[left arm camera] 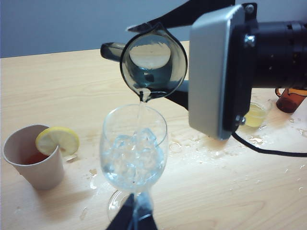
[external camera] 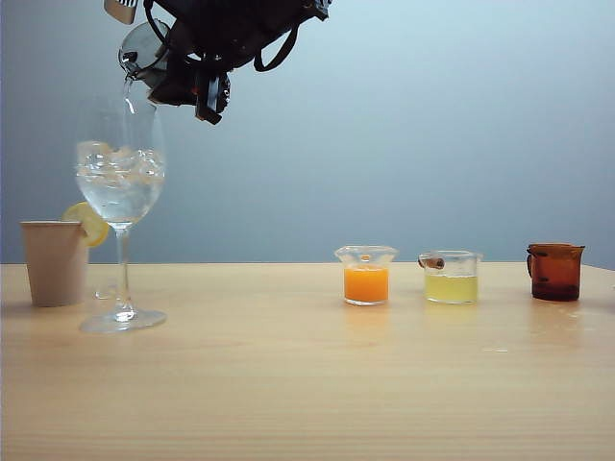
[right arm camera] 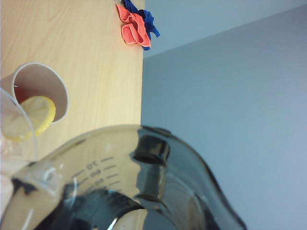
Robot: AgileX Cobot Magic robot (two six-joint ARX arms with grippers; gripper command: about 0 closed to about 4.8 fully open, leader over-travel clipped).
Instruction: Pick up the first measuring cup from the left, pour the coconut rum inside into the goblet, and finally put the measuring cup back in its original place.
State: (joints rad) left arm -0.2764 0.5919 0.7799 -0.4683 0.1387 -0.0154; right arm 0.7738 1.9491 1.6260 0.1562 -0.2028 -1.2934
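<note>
Your right claw (external camera: pixel 197 82) is clamped on the small smoky-grey translucent measuring cup (left arm camera: pixel 153 62), tipped high above the tall clear stemmed goblet (left arm camera: pixel 134 153) with ice. A thin clear stream of coconut rum (left arm camera: pixel 141 108) runs from the spout into the bowl. Your left claw (left arm camera: pixel 133 218) is held well above the table; its dark tips are closed on nothing.

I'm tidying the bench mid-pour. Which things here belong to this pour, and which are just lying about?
In the job:
- measuring cup, tipped over the glass in the right hand
- rum stream
- goblet with ice

Lying about:
- paper cup with lemon slice
- orange cup
- yellow cup
- brown cup
- cloth
</note>
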